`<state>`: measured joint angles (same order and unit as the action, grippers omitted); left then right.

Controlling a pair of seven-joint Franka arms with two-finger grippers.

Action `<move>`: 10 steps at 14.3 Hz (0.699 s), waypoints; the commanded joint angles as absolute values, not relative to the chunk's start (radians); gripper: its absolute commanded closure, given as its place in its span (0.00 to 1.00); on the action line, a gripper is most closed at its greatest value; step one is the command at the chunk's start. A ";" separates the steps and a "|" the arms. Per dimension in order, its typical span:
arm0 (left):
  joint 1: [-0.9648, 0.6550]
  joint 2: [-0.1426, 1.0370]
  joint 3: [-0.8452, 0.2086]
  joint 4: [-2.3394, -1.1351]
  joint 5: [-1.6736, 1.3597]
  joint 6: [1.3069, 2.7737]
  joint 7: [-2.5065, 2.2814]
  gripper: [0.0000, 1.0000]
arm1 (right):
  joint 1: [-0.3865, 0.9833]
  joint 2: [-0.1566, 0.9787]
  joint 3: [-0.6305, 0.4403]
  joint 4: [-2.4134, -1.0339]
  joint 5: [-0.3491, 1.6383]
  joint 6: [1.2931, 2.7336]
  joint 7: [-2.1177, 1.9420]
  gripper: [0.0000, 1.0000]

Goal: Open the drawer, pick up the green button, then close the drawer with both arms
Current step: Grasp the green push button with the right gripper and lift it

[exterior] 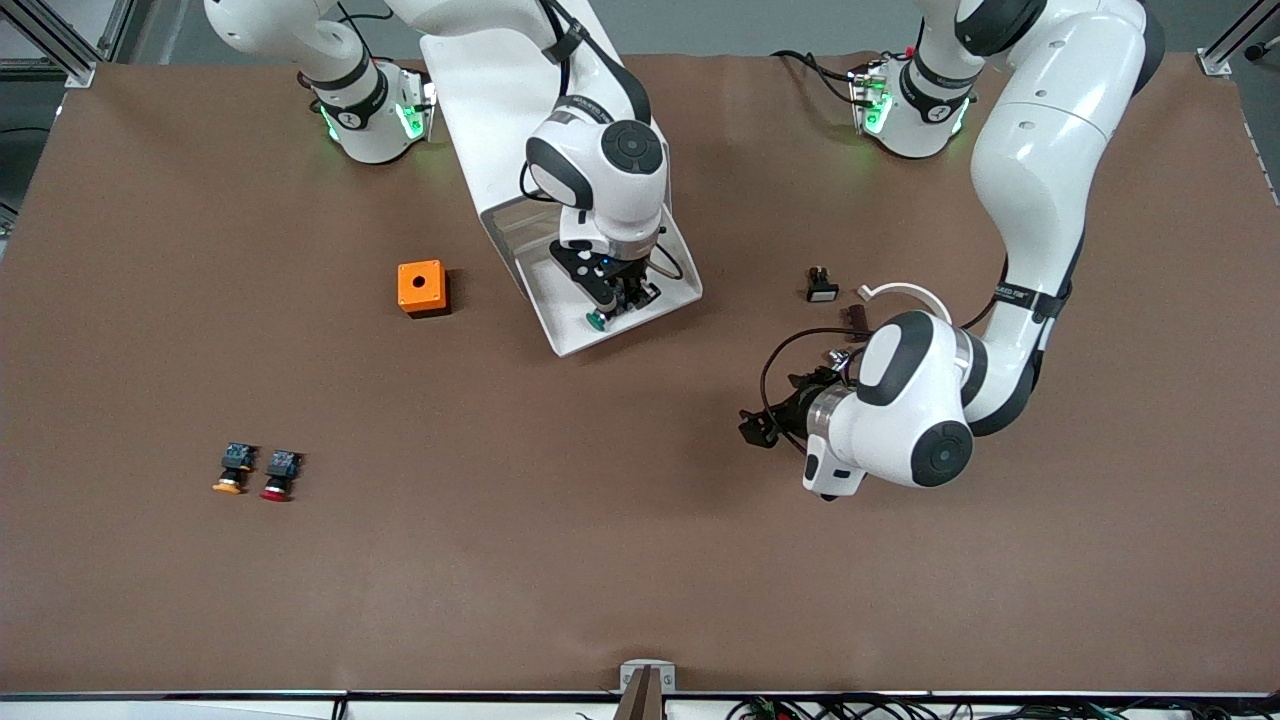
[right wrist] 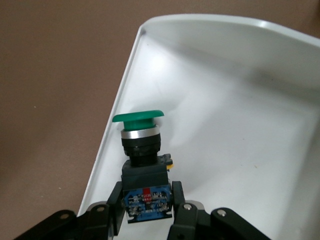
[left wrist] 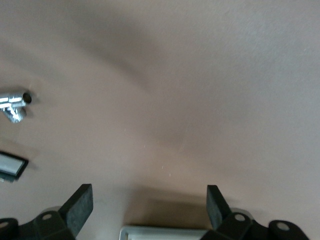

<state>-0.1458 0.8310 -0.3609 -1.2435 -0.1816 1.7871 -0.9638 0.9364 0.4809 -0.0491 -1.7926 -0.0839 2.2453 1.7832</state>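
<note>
Yellow button (exterior: 229,472) and red button (exterior: 279,477) lie together toward the right arm's end; the orange box (exterior: 422,288) sits beside the drawer (exterior: 570,335). Drawer stands pulled out, giving access. Right gripper (exterior: 617,300) is clamped on the green button (right wrist: 139,131) by its body, cap outward, over the drawer tray. Left gripper (left wrist: 149,206), fingers spread wide, waits over bare table, probably placed to push the drawer shut.

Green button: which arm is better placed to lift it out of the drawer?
Right. The right pincer is shut on the green button inside the drawer; the left pincer is open over bare table.
</note>
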 commanded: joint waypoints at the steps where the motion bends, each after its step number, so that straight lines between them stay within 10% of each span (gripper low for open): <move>1: -0.170 0.810 -0.364 -1.267 -0.115 1.824 -0.950 0.00 | 0.898 0.453 -0.046 -1.737 -0.109 2.159 1.769 1.00; 10: -0.236 0.778 -0.362 -1.327 -0.035 1.926 -0.973 0.00 | 0.657 0.359 -0.044 -1.666 -0.097 2.019 1.291 1.00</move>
<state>-0.2195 0.8296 -0.3629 -1.2618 -0.0625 1.8873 -0.9637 0.7219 0.3859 -0.0622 -1.6554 -0.0856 2.0277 1.3983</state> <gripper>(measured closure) 0.000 0.586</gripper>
